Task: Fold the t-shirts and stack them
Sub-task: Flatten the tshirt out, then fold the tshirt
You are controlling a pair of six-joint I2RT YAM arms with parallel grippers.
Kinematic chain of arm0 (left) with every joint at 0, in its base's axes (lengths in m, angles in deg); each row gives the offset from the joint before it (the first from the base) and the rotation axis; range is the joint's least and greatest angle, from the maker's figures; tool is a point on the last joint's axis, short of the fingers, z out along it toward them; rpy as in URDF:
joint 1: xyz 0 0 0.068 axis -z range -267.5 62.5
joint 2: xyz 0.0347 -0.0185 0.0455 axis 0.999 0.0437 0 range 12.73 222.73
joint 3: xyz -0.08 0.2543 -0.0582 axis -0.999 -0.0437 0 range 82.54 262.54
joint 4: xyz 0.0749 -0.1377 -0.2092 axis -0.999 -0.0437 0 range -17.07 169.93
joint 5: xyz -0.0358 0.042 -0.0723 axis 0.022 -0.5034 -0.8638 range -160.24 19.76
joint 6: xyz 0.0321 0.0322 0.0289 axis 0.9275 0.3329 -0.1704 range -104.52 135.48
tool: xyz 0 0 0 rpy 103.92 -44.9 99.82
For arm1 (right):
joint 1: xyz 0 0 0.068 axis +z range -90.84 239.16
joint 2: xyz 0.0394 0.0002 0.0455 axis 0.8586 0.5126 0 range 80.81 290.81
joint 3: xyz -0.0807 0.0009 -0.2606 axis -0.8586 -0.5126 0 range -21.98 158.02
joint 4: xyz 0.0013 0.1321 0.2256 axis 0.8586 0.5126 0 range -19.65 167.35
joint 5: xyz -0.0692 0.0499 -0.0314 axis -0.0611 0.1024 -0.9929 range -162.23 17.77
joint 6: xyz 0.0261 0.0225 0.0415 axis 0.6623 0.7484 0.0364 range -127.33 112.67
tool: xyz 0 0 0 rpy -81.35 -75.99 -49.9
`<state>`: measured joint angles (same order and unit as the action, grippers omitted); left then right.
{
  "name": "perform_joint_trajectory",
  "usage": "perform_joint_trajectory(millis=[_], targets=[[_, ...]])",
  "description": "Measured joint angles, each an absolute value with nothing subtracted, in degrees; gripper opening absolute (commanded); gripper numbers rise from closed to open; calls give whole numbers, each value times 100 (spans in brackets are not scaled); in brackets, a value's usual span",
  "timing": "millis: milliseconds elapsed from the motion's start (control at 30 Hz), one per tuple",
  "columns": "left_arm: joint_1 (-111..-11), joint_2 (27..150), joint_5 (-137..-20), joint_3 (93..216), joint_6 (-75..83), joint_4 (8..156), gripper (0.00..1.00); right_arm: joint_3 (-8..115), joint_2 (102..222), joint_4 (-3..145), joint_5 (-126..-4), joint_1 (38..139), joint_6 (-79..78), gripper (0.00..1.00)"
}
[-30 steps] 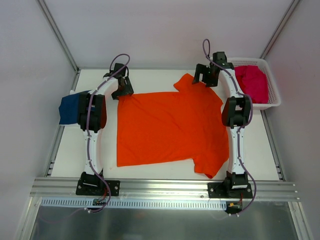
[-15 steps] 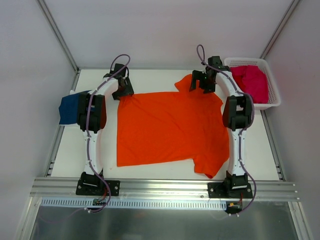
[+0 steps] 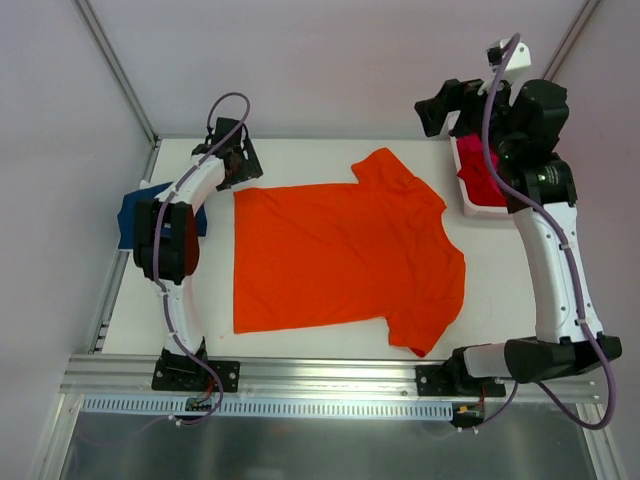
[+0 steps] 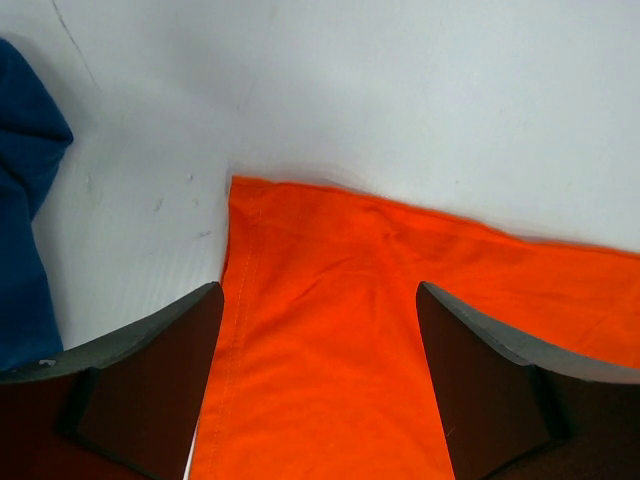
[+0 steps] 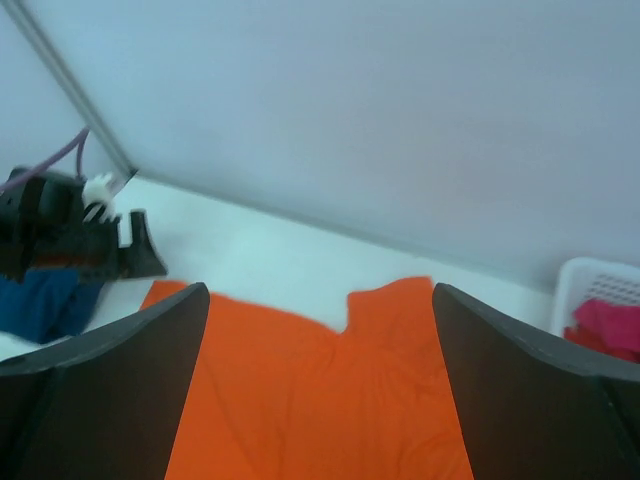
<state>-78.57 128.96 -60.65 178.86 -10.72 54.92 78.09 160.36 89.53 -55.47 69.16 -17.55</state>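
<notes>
orange t-shirt (image 3: 340,250) spread flat, navy t-shirt (image 3: 128,218) left

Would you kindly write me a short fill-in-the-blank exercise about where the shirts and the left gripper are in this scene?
1. The t-shirt spread flat on the table is ___.
2. The left gripper hangs over that shirt's far left corner with its jaws ___.
3. The navy t-shirt lies at the table's ___ edge.
4. The magenta-pink shirts lie in a white ___ at the far right.

Missing words: orange; open; left; basket.
</notes>
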Motion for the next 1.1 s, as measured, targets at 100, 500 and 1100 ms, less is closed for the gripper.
perform_joint_trajectory(millis=[100,500,1100], targets=[[-7844,12760,-6159,17553,-1100,5544,79,8205,16240,9218,-6059,6910,-1777,100],[-6945,12203,-5908,16732,-917,5695,82,7162,19077,10588,-6876,7360,-1226,99],[-7647,13530,-5794,18338,-993,5430,84,10972,22209,10796,-8072,7209,-1443,100]])
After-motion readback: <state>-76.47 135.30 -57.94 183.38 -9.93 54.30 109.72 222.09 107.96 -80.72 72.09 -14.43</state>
